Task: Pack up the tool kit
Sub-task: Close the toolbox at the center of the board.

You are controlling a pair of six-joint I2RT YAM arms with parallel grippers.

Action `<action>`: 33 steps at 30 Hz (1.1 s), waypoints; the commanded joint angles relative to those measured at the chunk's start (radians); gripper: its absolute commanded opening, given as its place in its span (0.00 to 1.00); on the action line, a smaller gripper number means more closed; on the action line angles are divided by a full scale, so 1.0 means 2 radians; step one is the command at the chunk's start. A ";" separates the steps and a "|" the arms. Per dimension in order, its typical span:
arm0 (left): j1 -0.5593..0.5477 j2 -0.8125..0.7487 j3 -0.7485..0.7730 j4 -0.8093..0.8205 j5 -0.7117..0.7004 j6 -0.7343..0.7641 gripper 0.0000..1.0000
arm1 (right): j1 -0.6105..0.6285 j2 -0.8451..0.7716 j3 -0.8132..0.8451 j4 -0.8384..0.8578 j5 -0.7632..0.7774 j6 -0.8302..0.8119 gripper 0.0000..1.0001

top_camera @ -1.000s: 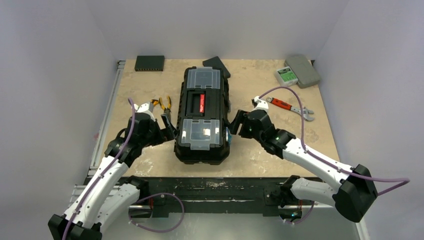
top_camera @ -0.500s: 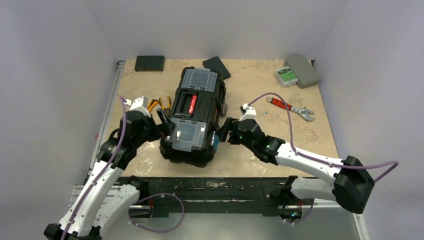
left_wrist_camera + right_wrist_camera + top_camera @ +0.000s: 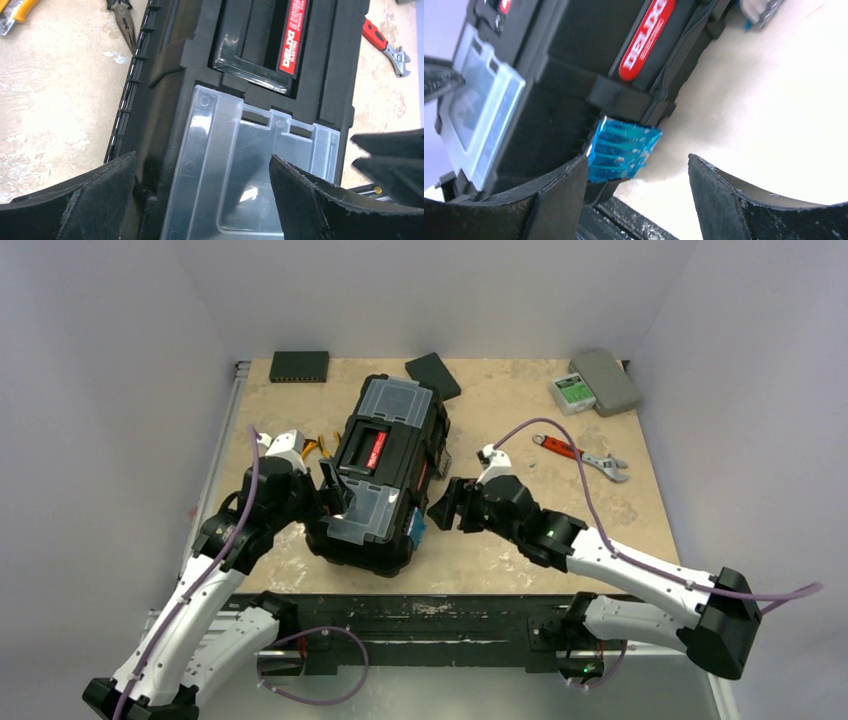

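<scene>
The black toolbox (image 3: 380, 475) stands closed and skewed on the table, its near end swung left. It has two clear lid compartments (image 3: 260, 165) and a red label (image 3: 294, 35) on the handle. My left gripper (image 3: 335, 495) is open at the box's near left corner, its jaws (image 3: 202, 200) spanning the near clear lid and the left edge. My right gripper (image 3: 445, 510) is open at the box's right side, its left finger next to a blue latch (image 3: 621, 150), with bare table between the jaws (image 3: 639, 195). Yellow-handled pliers (image 3: 318, 445) lie left of the box. A red-handled wrench (image 3: 580, 453) lies to the right.
A thin black device (image 3: 299, 365) sits at the back left and a flat black item (image 3: 433, 373) behind the box. A grey case (image 3: 605, 380) and a small green-faced device (image 3: 572, 390) sit at the back right. White walls enclose the table.
The toolbox has turned, its near end sliding left, and it now sits skewed. The right gripper has moved left with it, and both grippers are still open.
</scene>
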 commanded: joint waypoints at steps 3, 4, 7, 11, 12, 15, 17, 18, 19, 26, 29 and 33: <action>-0.054 0.019 0.062 0.001 -0.023 0.009 1.00 | -0.089 -0.016 0.030 -0.041 -0.035 -0.041 0.72; -0.065 0.026 0.069 0.001 -0.032 0.010 1.00 | -0.103 -0.013 0.033 -0.042 -0.043 -0.046 0.72; -0.094 0.047 0.089 0.001 -0.056 0.014 0.99 | -0.140 -0.001 0.045 -0.044 -0.059 -0.059 0.73; -0.117 0.076 0.110 0.009 -0.067 0.018 0.98 | -0.188 0.021 0.060 -0.034 -0.088 -0.066 0.73; -0.122 0.083 0.114 0.013 -0.068 0.021 0.97 | -0.203 0.027 0.062 -0.028 -0.104 -0.066 0.73; -0.137 0.105 0.126 0.024 -0.075 0.031 0.96 | -0.255 0.050 0.062 0.005 -0.158 -0.057 0.72; -0.148 0.129 0.141 0.027 -0.084 0.042 0.96 | -0.289 0.075 0.056 0.041 -0.201 -0.042 0.72; -0.154 0.140 0.149 0.027 -0.087 0.047 0.95 | -0.305 0.090 0.055 0.057 -0.223 -0.033 0.72; -0.160 0.151 0.157 0.025 -0.090 0.053 0.95 | -0.319 0.107 0.054 0.082 -0.244 -0.025 0.71; -0.178 0.210 0.218 0.015 -0.116 0.083 0.95 | -0.366 0.250 0.092 0.160 -0.327 0.009 0.72; -0.179 0.225 0.241 0.014 -0.123 0.101 0.95 | -0.375 0.310 0.132 0.171 -0.348 0.004 0.63; -0.176 0.248 0.277 0.005 -0.129 0.117 0.98 | -0.382 0.425 0.256 0.106 -0.389 -0.031 0.24</action>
